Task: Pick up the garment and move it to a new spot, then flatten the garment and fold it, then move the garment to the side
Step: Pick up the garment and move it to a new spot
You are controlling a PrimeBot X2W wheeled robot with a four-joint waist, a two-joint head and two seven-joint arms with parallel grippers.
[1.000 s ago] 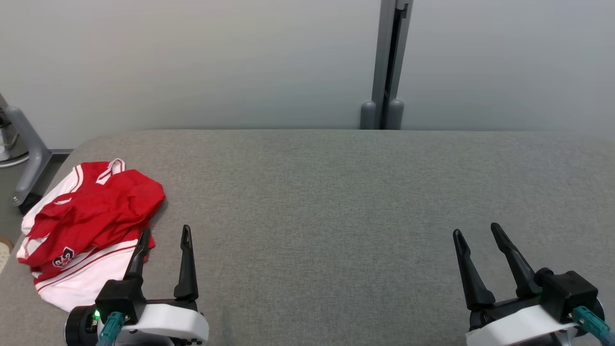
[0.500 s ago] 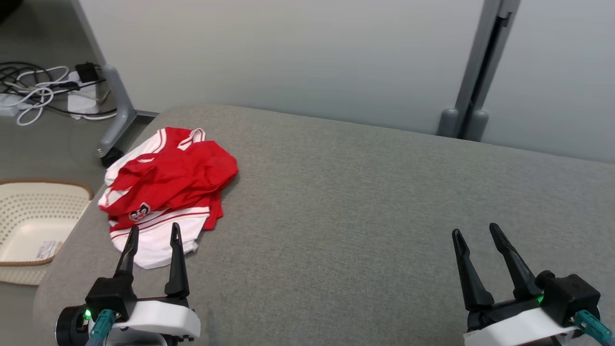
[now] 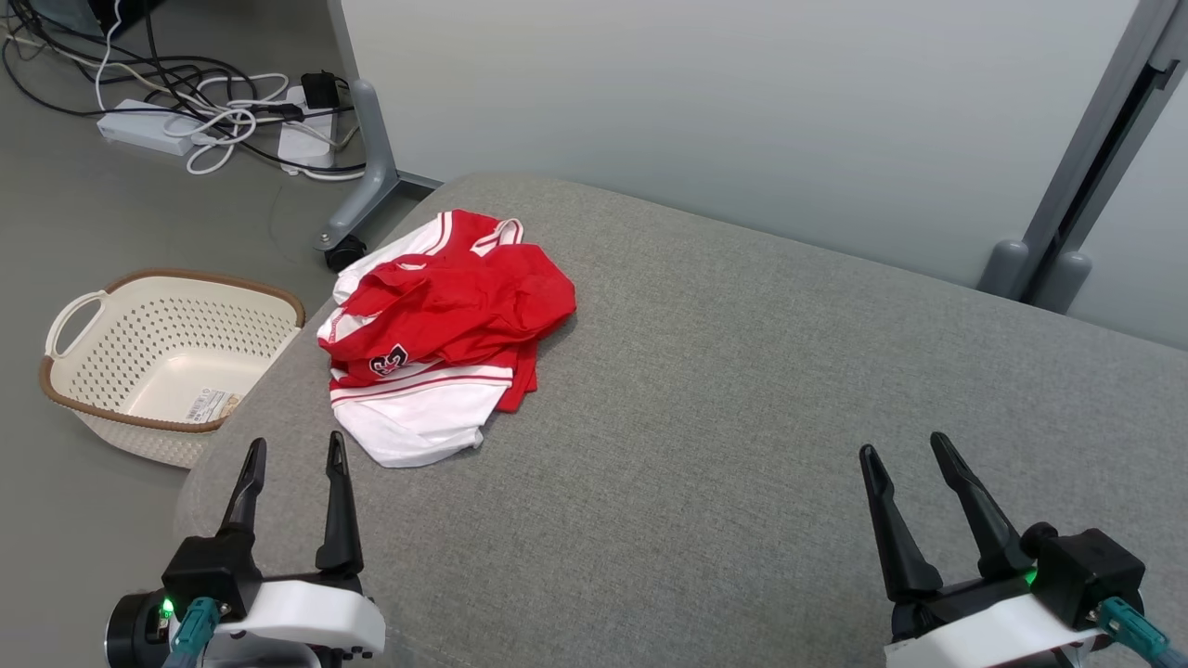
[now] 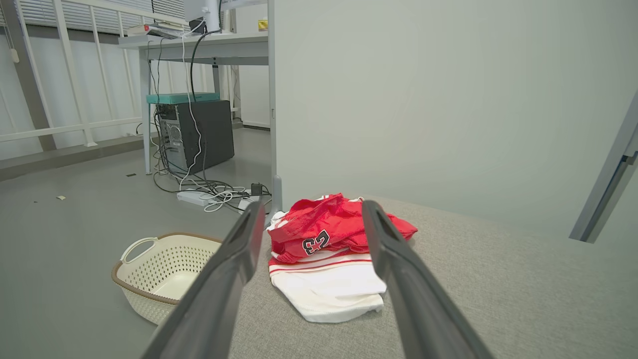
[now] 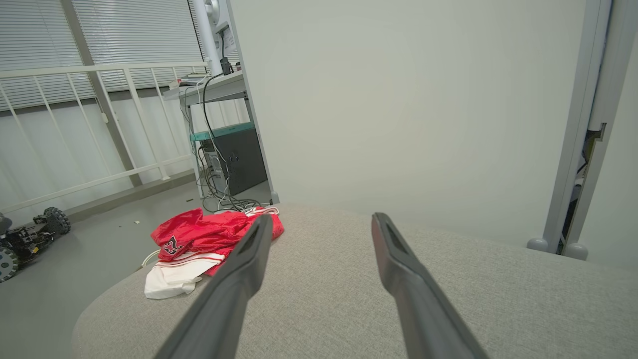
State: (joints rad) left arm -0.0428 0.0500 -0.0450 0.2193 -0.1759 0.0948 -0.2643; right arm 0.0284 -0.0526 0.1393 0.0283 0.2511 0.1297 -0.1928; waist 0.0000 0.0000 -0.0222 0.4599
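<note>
A crumpled red and white garment (image 3: 444, 325) with a number patch lies in a heap near the far left corner of the grey padded table (image 3: 742, 417). My left gripper (image 3: 295, 449) hangs open just short of the garment's white hem, touching nothing. In the left wrist view the garment (image 4: 329, 249) sits straight ahead between the open fingers (image 4: 234, 259). My right gripper (image 3: 902, 447) stands open over bare table at the lower right, far from the cloth. In the right wrist view the garment (image 5: 199, 239) lies off to the left.
A cream perforated basket (image 3: 158, 357) with a brown rim stands on the floor left of the table. Cables and a power strip (image 3: 186, 121) lie on the floor behind it. A partition wall and grey post (image 3: 1077, 186) back the table.
The head camera has turned left, shifting the whole picture right and bringing the basket and cables into view. Both grippers stay open; the left one's fingertips now sit below the garment instead of over its hem.
</note>
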